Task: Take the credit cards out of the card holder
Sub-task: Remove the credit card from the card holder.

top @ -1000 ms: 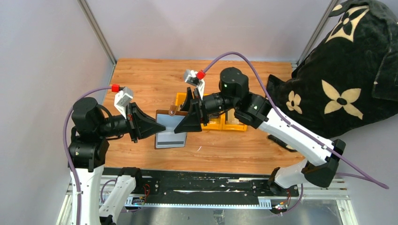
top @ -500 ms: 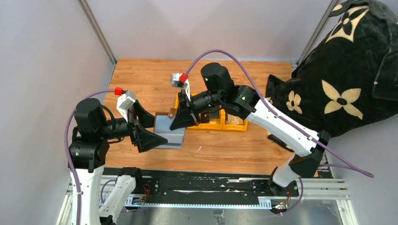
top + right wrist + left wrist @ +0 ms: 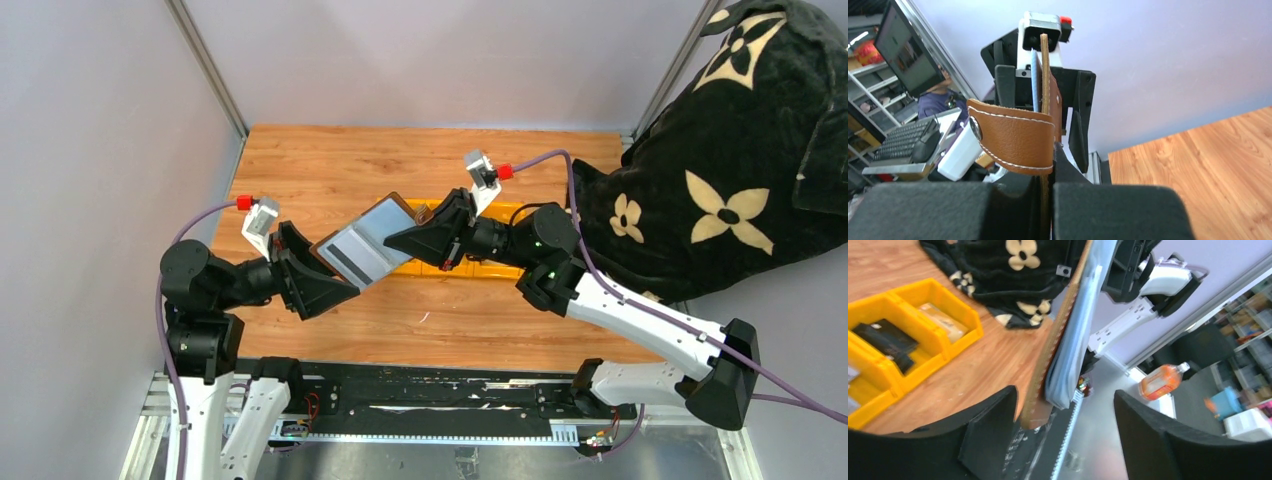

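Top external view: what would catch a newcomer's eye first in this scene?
The card holder is held in the air above the wooden table, silvery side facing up. The right gripper is shut on its right end, and the open left gripper stands around its left end. At the right edge lies a black cloth with cream flowers.

Left gripper spread wide, right gripper clamped tight (barely a gap), both arms reaching inward

Wooden desk. A yellow bin rests near its centre; black flower-patterned cloth overlaps its right edge.
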Motion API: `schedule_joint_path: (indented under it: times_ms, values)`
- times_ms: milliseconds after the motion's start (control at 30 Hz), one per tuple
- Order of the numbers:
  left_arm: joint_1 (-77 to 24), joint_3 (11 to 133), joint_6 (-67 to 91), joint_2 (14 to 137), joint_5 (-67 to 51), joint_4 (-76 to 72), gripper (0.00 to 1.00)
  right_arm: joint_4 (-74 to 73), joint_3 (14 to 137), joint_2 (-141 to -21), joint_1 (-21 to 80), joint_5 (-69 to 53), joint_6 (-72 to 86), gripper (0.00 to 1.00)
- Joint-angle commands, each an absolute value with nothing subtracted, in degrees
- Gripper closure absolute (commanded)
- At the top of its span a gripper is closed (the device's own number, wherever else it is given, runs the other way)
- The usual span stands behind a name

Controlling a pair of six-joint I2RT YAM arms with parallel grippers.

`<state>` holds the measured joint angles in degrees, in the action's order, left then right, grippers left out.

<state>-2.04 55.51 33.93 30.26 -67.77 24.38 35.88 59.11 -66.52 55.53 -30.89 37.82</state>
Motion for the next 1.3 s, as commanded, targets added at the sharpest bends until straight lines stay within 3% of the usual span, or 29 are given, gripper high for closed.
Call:
schedule_joint_path:
  times_ms: [0, 100, 267, 333, 500, 533, 600, 667, 767, 900, 1267]
  values:
    - [-1.9, 54.9, 45.3, 31.1, -67.7, 13.4, 0.31, 47.4, 57.2, -65.3, 57.1, -24.1, 40.5, 1.00]
    - [-1.9, 55.4, 48.0, 31.9, -66.9, 11.1, 0.50, 46.2, 57.1, -65.4, 58.0, -23.5, 39.1, 1.00]
    - [-1.9, 54.8, 53.9, 32.6, -67.4, 5.1, 0.48, 45.8, 56.1, -65.9, 59.5, -22.1, 37.7, 1.00]
    - [-1.9, 53.7, 56.1, 32.4, -67.2, 2.1, 0.52, 46.6, 55.1, -65.7, 60.0, -20.6, 37.6, 1.00]
    - [-1.9, 53.8, 54.5, 33.0, -66.0, 4.0, 0.85, 47.7, 53.6, -65.9, 60.6, -19.5, 38.4, 0.99]
    - [-1.9, 54.5, 52.2, 33.2, -65.5, 6.8, 0.90, 47.3, 53.4, -65.9, 60.6, -19.5, 38.5, 0.94]
    - [-1.9, 56.8, 44.7, 34.0, -64.5, 15.1, 0.99, 44.5, 53.6, -65.6, 60.4, -19.8, 37.7, 0.73]
    - [-1.9, 60.2, 35.4, 35.5, -64.1, 24.7, 1.00, 36.1, 56.6, -65.1, 59.6, -21.9, 34.4, 0.54]
    - [-1.8, 64.2, 25.0, 37.7, -64.2, 33.9, 1.00, 17.0, 65.1, -66.3, 58.7, -23.8, 26.5, 0.47]
    - [-1.9, 69.5, 12.5, 40.9, -64.4, 48.1, 1.00, -2.4, 75.8, -70.7, 58.5, -27.0, 16.1, 0.51]
    - [-1.9, 71.6, 6.6, 41.2, -65.9, 51.9, 1.00, -13.8, 84.7, -74.9, 58.4, -32.0, 10.7, 0.95]
